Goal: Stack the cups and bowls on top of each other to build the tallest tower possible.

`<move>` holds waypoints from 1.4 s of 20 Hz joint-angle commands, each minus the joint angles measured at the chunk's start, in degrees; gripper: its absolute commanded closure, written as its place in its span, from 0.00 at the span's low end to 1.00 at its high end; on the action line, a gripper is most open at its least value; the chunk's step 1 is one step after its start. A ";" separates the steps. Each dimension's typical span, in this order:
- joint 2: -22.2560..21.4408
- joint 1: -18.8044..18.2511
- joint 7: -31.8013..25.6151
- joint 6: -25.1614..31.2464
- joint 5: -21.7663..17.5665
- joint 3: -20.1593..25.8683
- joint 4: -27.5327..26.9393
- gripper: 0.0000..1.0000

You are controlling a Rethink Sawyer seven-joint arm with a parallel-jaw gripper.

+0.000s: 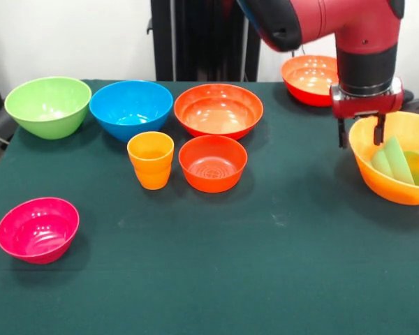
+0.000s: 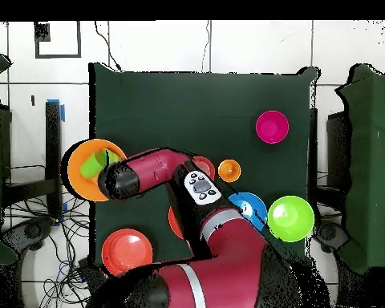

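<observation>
Gripper: the gripper [image 1: 361,131] hangs at the rim of the largest orange bowl [image 1: 377,183], at about 3 o'clock on the table in the front view; its two dark fingers stand apart with nothing between them — open and empty.
Green cup: the translucent green cup [image 1: 397,162] lies on its side inside that bowl, leaning on the wall; its long axis tilts from low-left up toward 2 o'clock. Which end is the mouth I cannot tell.
Other pieces: the orange cup [image 1: 151,160] stands upright just beside the small red-orange bowl [image 1: 212,162]; behind them, in a row, the green bowl [image 1: 48,106], blue bowl [image 1: 131,109] and a wider red-orange bowl [image 1: 218,110]; another red-orange bowl [image 1: 309,79] sits at 1 o'clock; the pink bowl [image 1: 38,229] sits alone at 8 o'clock.
Tower: nothing is stacked yet.
Risk: the near finger sits at the rim — a straight descent could catch it and tip or shove the bowl.
Risk: the cup is slanted and smooth, so a grasp across it may slip or roll it round the bowl.
</observation>
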 commanded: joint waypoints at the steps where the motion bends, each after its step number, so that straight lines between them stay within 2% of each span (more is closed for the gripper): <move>1: 4.15 0.78 -7.88 -0.68 -6.41 0.70 -4.06 0.00; 2: 3.99 1.20 -7.75 -0.44 -7.11 0.22 -4.36 0.00; 3: 3.82 1.62 -7.63 -0.19 -7.81 -0.26 -4.65 1.00; 8: 3.88 1.07 -8.55 1.15 -9.01 -0.09 -5.68 1.00; 18: 2.82 0.21 -9.75 2.25 -8.58 0.63 -6.27 1.00; 20: 1.72 -0.88 -12.32 4.40 -8.76 1.13 -6.89 1.00; 22: 2.83 -2.95 -17.29 6.32 -10.04 2.18 -9.42 1.00; 28: 9.77 -9.25 -32.95 11.82 -15.03 7.13 -20.47 1.00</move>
